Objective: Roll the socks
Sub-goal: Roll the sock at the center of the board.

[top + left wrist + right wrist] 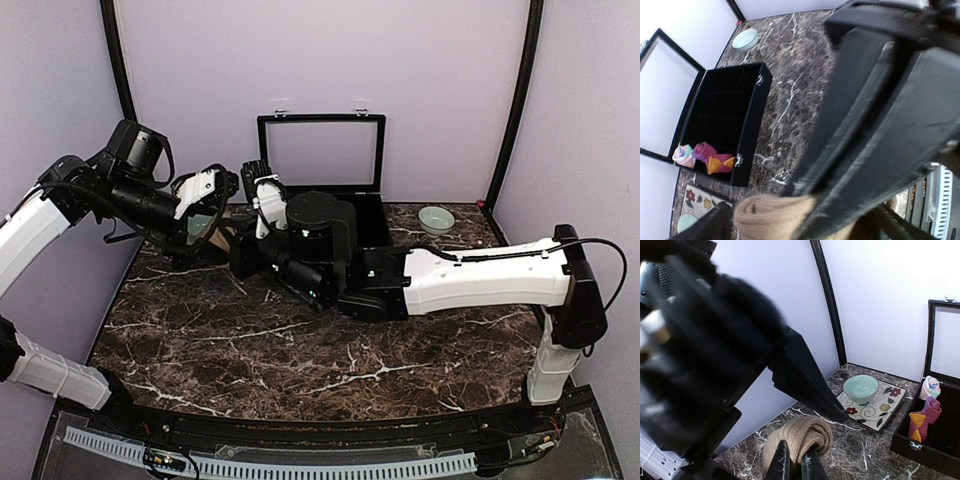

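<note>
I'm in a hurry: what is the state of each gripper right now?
Left gripper: looks open, jaws wide beside the tan sock roll.
Right gripper: closed, tips against that roll; any pinch cannot be told.

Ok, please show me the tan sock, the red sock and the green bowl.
tan sock [805,434], right wrist view, top of the roll.
red sock [931,411], right wrist view, its maroon fold.
green bowl [860,396], right wrist view, outer wall.

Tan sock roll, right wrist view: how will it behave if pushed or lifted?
The tan sock roll looks like ribbed knit, so probably soft, light, squashing under a pinch. Its rounded shape may roll if pushed. No tucked end shows, so lifting one layer might unroll it.
</note>
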Controlling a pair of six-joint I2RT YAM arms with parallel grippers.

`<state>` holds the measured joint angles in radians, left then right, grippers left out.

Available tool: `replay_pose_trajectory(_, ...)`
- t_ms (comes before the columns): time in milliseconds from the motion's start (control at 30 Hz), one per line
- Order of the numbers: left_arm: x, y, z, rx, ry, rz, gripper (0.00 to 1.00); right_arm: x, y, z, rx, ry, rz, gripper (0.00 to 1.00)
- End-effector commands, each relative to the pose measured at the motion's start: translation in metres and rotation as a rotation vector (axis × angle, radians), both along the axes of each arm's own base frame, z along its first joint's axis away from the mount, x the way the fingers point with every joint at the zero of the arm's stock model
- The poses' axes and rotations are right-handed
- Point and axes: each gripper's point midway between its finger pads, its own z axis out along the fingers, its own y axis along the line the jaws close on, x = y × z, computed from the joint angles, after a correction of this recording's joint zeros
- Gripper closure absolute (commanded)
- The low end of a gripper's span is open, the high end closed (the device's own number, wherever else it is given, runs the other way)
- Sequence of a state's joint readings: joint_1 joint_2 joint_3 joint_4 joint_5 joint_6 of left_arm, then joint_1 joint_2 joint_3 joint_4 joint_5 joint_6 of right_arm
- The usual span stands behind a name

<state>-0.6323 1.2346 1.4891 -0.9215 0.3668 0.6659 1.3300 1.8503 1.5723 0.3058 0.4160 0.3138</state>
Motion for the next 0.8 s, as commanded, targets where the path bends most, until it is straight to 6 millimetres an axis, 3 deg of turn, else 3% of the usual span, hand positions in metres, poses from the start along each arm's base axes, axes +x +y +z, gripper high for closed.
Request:
replay_pose_trajectory(0, -0.039, -0.002, -0.001, -0.034, 0.083, -0.141, 0.01, -0.006, -0.005, 0.035, 0.114, -0.052, 0.005, 1.00)
replay_pose_trajectory(100, -0.056, -0.004, -0.005, -0.037, 0.147, -0.211, 0.01, -0.006, -0.006, 0.037, 0.116, -0.054, 0.006, 1.00)
replay_pose_trajectory(267, -0.055, -0.002, -0.007, -0.031, 0.145, -0.203, 0.01, -0.007, -0.011, 0.040, 0.135, -0.055, 0.006, 1.00)
replay_pose_trajectory(467, -0.028, -0.002, 0.007, -0.068, 0.037, -0.079, 0.01, -0.009, -0.009, 0.044, 0.156, -0.048, 0.022, 1.00)
replay_pose_trajectory(667, 0.003, 0.003, 0.001, -0.036, -0.003, 0.072, 0.01, -0.012, -0.008, 0.046, 0.178, -0.036, 0.037, 1.00)
replay_pose_trajectory(767, 0.005, 0.005, 0.003, -0.040, -0.017, 0.084, 0.07, -0.013, -0.008, 0.046, 0.181, -0.034, 0.041, 1.00)
